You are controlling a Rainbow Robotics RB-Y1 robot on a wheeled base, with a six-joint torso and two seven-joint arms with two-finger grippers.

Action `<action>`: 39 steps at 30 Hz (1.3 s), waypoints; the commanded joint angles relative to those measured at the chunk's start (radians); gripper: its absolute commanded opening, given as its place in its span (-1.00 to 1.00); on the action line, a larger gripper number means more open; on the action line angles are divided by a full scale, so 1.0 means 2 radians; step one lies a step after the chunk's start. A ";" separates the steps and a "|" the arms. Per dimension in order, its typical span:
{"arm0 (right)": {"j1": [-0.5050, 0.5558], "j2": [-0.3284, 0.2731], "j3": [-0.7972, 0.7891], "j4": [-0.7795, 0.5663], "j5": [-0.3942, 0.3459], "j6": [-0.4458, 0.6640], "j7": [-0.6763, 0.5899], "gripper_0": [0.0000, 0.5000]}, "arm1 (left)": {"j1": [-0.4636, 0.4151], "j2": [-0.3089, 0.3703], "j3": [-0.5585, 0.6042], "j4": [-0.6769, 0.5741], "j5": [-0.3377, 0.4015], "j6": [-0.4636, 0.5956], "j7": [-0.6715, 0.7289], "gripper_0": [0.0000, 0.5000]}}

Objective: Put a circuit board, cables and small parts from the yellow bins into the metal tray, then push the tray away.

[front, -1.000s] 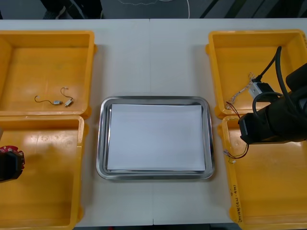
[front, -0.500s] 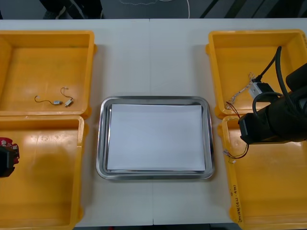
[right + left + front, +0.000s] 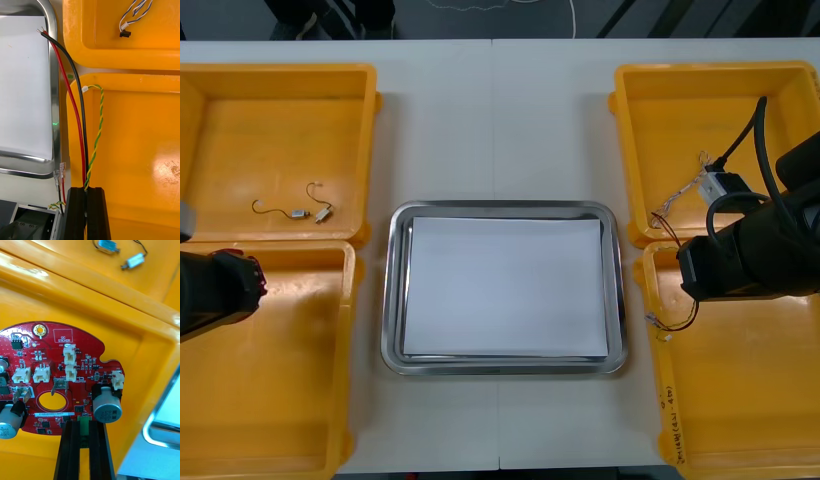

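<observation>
We see a pale, off-white bench (image 3: 495,130) that spans the whole width of the front view. It is matte and evenly lit, and no hard shadows fall on its bare middle strip. A thin straight seam (image 3: 493,120) crosses it from the far edge to the near edge, about midway along, and divides the top into two panels. Beyond the far edge lies a dark floor (image 3: 510,18), almost black. A thin white cord (image 3: 574,20) hangs over that floor, just right of the seam. Toward the far left corner we see dark shapes (image 3: 340,15) that we cannot make out.
</observation>
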 commanded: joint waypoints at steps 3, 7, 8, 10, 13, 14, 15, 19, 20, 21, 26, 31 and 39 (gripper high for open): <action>0.002 -0.010 0.001 -0.003 0.002 0.002 -0.015 -1.00 | -0.063 0.038 -0.058 -0.018 0.018 0.004 0.040 -1.00; 0.002 -0.010 0.001 -0.003 0.005 0.002 -0.015 -1.00 | -0.088 0.043 -0.075 -0.018 0.040 0.004 0.076 -1.00; 0.002 -0.010 0.001 -0.003 0.005 0.002 -0.015 -1.00 | -0.092 0.044 -0.078 -0.018 0.042 0.004 0.081 -1.00; 0.002 -0.010 0.002 -0.003 0.005 0.002 -0.015 -1.00 | -0.104 0.050 -0.092 -0.018 0.047 0.004 0.097 -1.00; 0.003 -0.010 0.001 -0.003 0.005 0.002 -0.015 -1.00 | -0.121 0.056 -0.109 -0.017 0.050 0.004 0.115 -1.00; 0.002 -0.010 0.001 -0.003 0.005 0.002 -0.015 -1.00 | -0.125 0.056 -0.113 -0.016 0.052 0.004 0.118 -1.00; 0.003 -0.010 0.001 -0.003 0.005 0.002 -0.016 -1.00 | -0.135 0.056 -0.118 -0.015 0.054 0.004 0.120 -1.00; 0.005 -0.010 0.001 -0.003 0.006 0.002 -0.015 -1.00 | -0.158 0.056 -0.137 -0.010 0.058 0.004 0.128 -1.00; 0.005 -0.010 0.001 -0.003 0.006 0.002 -0.014 -1.00 | -0.160 0.056 -0.140 -0.009 0.058 0.004 0.129 -1.00; 0.005 -0.010 0.001 -0.003 0.007 0.002 -0.015 -1.00 | -0.163 0.056 -0.146 -0.008 0.058 0.004 0.132 -1.00; 0.006 -0.010 0.002 -0.003 0.007 0.002 -0.015 -1.00 | -0.177 0.056 -0.176 -0.001 0.058 0.004 0.145 -1.00; 0.006 -0.010 0.001 -0.003 0.007 0.002 -0.015 -1.00 | -0.207 0.056 -0.221 0.019 0.058 0.004 0.168 -1.00; 0.006 -0.010 0.002 -0.003 0.007 0.002 -0.015 -1.00 | -0.252 0.038 -0.282 0.050 0.063 0.004 0.204 -1.00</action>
